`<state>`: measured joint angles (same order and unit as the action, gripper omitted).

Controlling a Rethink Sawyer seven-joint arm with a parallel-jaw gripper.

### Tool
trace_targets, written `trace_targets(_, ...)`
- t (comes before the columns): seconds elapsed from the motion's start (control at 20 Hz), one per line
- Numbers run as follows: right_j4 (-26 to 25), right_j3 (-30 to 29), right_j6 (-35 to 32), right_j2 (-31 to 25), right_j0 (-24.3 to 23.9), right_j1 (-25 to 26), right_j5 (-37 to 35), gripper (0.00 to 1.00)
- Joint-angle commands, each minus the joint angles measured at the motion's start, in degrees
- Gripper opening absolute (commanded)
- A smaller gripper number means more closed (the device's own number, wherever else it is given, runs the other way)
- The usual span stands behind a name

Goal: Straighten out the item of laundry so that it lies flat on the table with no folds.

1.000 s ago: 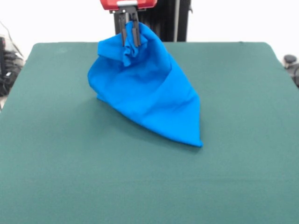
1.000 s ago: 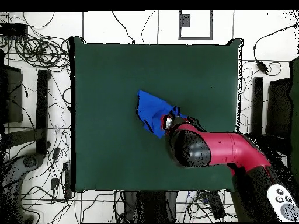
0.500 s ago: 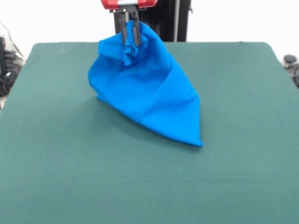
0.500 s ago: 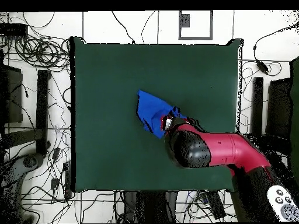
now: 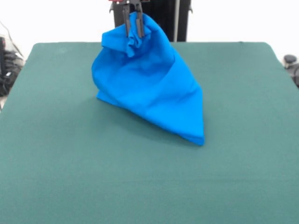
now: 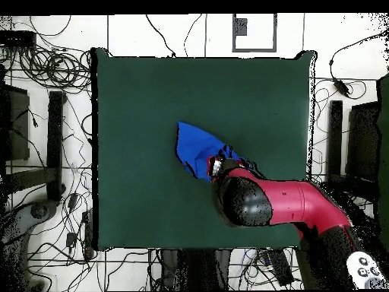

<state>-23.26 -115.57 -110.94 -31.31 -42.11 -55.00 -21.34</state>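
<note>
The gripper [image 5: 132, 23] had its jaws clamped on a bunched top fold of the blue T-shirt [image 5: 149, 84], holding it up in a crumpled cone near the middle of the green bench [image 5: 70, 163]. The shirt's lower edge and one pointed corner rested on the felt. From overhead, the red arm [image 6: 296, 205] covered part of the shirt; cables [image 6: 45, 68] lay on the floor around the bench.

One shirt [image 5: 149, 88], blue. One table [image 5: 70, 163], green-topped. One arm [image 6: 281, 204], red and black, with one gripper [image 5: 132, 23]. Many cables [image 6: 45, 68] beside the table.
</note>
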Motion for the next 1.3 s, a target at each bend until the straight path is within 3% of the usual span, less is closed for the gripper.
trace_targets(0.05, 3.45, -8.91, -2.58, -3.24, 0.83, -2.45, -2.26, 0.00)
trace_targets(1.3, 0.80, -7.64, -8.58, 4.16, 8.32, 3.10, 6.53, 0.00)
